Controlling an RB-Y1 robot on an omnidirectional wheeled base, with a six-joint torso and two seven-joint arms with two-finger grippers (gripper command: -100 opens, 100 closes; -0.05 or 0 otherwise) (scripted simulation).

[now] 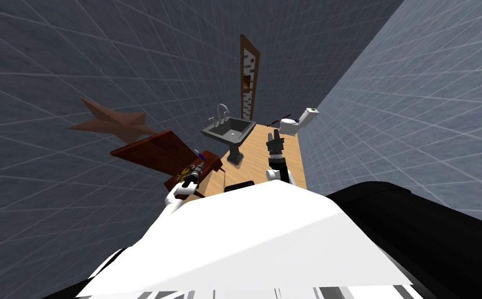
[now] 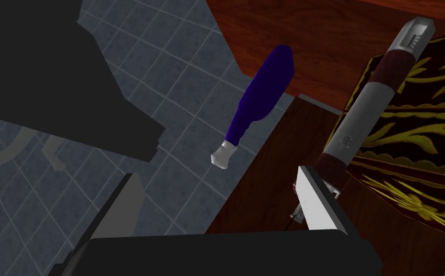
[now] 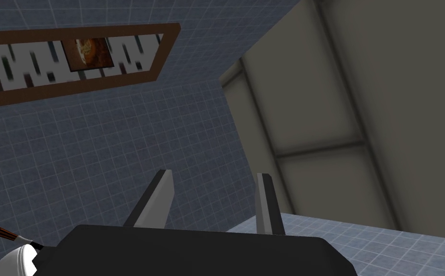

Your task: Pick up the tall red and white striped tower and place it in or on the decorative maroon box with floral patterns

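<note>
Left hand (image 2: 216, 177): open, fingers wide apart, nothing between them. Tower (image 2: 360, 110) just outside one finger (image 2: 320, 201), top close against that finger's tip; contact not certain. From there, slanting away from the hand across the maroon box (image 2: 408, 139) with gold leaf pattern. Drawn light grey with maroon bands. Resting on the box or only leaning on it: cannot tell.

Box set on a brown wooden tabletop (image 2: 274, 172), just past the same finger. Blue-handled item (image 2: 264, 86) ahead of the hand, well clear of the tower.

Right hand (image 3: 215, 175): open, empty, raised and away from the work.

Handling estimate: stiff, slim, smooth shaft, probably light; likely to roll if laid flat and to tip if stood on end. Best hold judged at mid-shaft, fingers square across the round, near a maroon band. Hold at either end likely to let it swing.
</note>
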